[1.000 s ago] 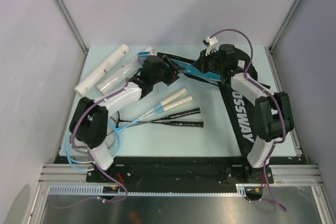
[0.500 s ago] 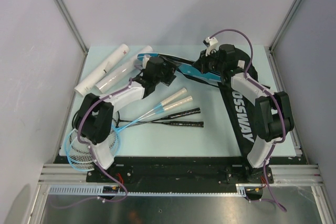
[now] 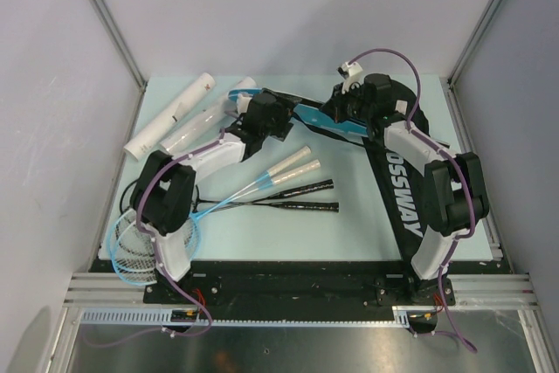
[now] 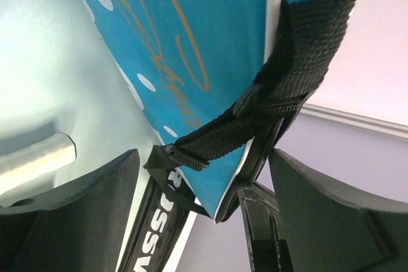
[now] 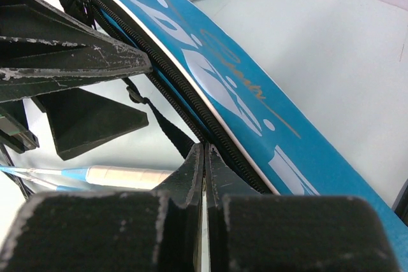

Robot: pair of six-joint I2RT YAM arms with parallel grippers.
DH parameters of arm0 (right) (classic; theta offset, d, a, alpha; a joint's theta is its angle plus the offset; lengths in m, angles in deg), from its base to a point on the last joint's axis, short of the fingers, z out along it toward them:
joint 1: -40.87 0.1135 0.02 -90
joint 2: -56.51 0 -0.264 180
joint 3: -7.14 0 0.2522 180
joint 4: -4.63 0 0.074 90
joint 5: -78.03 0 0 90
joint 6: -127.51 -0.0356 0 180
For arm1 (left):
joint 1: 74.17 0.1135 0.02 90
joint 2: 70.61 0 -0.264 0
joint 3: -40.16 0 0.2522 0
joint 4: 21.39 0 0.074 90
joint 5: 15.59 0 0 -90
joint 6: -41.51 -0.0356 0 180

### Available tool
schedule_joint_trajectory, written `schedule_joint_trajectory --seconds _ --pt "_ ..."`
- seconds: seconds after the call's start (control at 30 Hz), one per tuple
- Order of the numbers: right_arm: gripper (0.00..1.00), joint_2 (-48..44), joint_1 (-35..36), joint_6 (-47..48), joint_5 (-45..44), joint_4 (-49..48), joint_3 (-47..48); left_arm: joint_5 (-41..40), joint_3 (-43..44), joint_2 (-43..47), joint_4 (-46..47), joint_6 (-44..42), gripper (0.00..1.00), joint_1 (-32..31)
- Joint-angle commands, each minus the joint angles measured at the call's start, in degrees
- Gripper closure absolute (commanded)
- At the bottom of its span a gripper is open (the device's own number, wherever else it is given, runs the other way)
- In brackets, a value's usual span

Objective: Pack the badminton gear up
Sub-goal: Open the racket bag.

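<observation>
Where two bags lie, two tubes (image 3: 170, 117), four racket handles (image 3: 293, 163) rest.

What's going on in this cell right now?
Both arms are working on the blue-black bag at the far side of the table. The right gripper has its fingers pinched shut on the bag's zipper edge. The left gripper is open, its fingers either side of the bag's end and black strap, not gripping. The rackets and white tubes lie on the table, not yet packed.
</observation>
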Motion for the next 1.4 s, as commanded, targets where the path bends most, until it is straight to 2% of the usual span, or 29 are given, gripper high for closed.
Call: schedule_joint_trajectory --seconds 0.0,0.17,0.33,0.37,0.43,0.53,0.57,0.6,0.63,0.67,0.73,0.77,0.83,0.93,1.03,1.17,1.27,1.3,1.33,1.37 --pt "1.00 0.22 0.63 1.06 0.25 -1.51 2.85 -3.25 3.23 -1.12 1.01 1.86 0.13 -0.25" --pt "1.00 0.22 1.15 2.55 -0.36 -0.71 2.85 -3.42 3.85 -2.26 1.01 3.18 0.18 -0.42" --pt "1.00 -0.04 1.77 3.25 -1.07 -0.36 2.85 -4.82 3.77 -2.53 1.01 4.67 0.36 -0.86" --pt "1.00 -0.13 1.86 3.43 -1.15 -0.28 2.85 -5.26 3.77 -2.53 1.01 4.59 0.44 -1.04" --pt "1.00 -0.22 2.12 4.04 -1.24 0.34 2.85 -5.88 4.03 -2.70 1.01 4.41 0.49 -1.13" --pt "1.00 -0.74 2.74 4.57 -2.56 1.92 2.85 -6.32 4.47 -3.05 1.27 4.06 0.70 -1.21" --pt "1.00 -1.35 3.00 4.40 -3.43 2.53 2.85 -6.15 4.64 -3.14 1.44 3.71 0.87 -1.21" --pt "0.99 -1.97 3.09 3.96 -5.70 4.36 2.85 -5.88 5.25 -3.14 1.62 3.10 0.92 -1.21" --pt "0.68 -2.67 3.09 3.26 -7.12 5.51 2.85 -5.45 5.78 -3.14 1.62 2.39 0.94 -1.21" --pt "0.53 -4.94 3.09 1.69 -9.92 7.18 2.85 -4.92 6.31 -3.23 1.62 1.34 0.96 -1.21" --pt "0.34 -7.67 4.31 1.50 -14.14 14.82 2.76 -2.91 7.46 -3.14 1.36 1.07 1.00 -1.21" --pt "0.30 -9.43 5.19 1.50 -19.12 17.36 2.50 -2.46 7.72 -2.97 0.66 2.29 1.00 -1.21" --pt "0.22 -15.22 6.77 2.55 -21.01 21.25 0.22 -0.79 9.21 -2.97 -1.79 3.44 1.00 -1.13" --pt "0.19 -23.49 9.68 5.79 -22.08 21.61 -5.66 2.36 9.66 -2.53 -2.07 3.79 1.00 -1.04" --pt "0.19 -29.37 10.65 10.72 -17.07 18.11 -12.95 6.23 8.95 -1.83 -2.42 5.98 1.00 -0.16" --pt "0.20 -32.82 11.70 9.68 -17.66 15.64 -16.31 11.69 6.41 -0.07 -2.86 7.14 1.00 0.90" --pt "0.21 -31.07 6.62 6.61 -18.03 15.01 -14.39 11.35 4.91 1.68 -2.86 4.15 1.00 0.81" --pt "0.22 -30.28 3.12 5.73 -18.46 17.11 -13.34 11.26 4.74 2.13 -2.86 3.45 1.00 0.90" --pt "0.28 -29.58 1.96 6.94 -16.90 18.26 -11.67 11.08 4.39 2.48 -2.86 2.75 1.00 0.90" --pt "0.30 -28.27 1.69 8.86 -15.15 18.79 -11.48 10.91 4.12 2.92 -2.77 2.39 1.00 0.81"
